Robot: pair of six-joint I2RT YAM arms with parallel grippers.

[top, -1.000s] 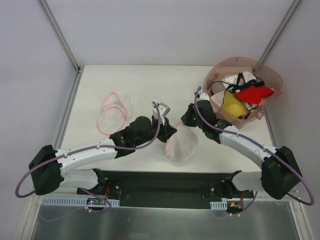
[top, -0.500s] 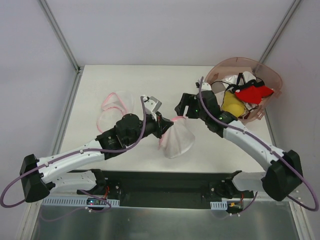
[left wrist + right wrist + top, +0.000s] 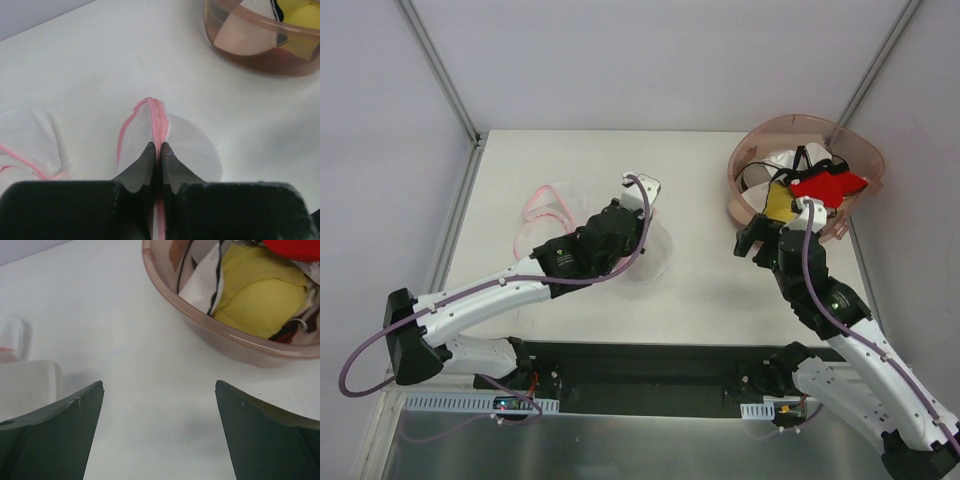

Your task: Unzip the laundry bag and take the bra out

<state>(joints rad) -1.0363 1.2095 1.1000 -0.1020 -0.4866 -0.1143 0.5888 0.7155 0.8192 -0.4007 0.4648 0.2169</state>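
Note:
The laundry bag (image 3: 658, 258) is a translucent white mesh pouch with a pink zipper rim, held up near the table's middle. In the left wrist view the laundry bag (image 3: 192, 150) looks flat, its pink rim rising straight ahead of the fingers. My left gripper (image 3: 156, 145) is shut on that rim, and from above the left gripper (image 3: 638, 226) sits over the pouch's far edge. My right gripper (image 3: 752, 241) hangs open beside the basket, well clear of the pouch. The right gripper (image 3: 160, 385) has only bare table between its fingers. The bra is hidden.
A pinkish-brown translucent basket (image 3: 840, 225) at the back right holds yellow, red and white garments with black straps. It fills the upper right of the right wrist view as the basket (image 3: 220, 335). More mesh pouches with pink rims (image 3: 548, 215) lie at the left.
My right gripper opened, let go near the pouch and drew back right to the basket. My left gripper, still shut on the rim, carried the pouch left and farther from me.

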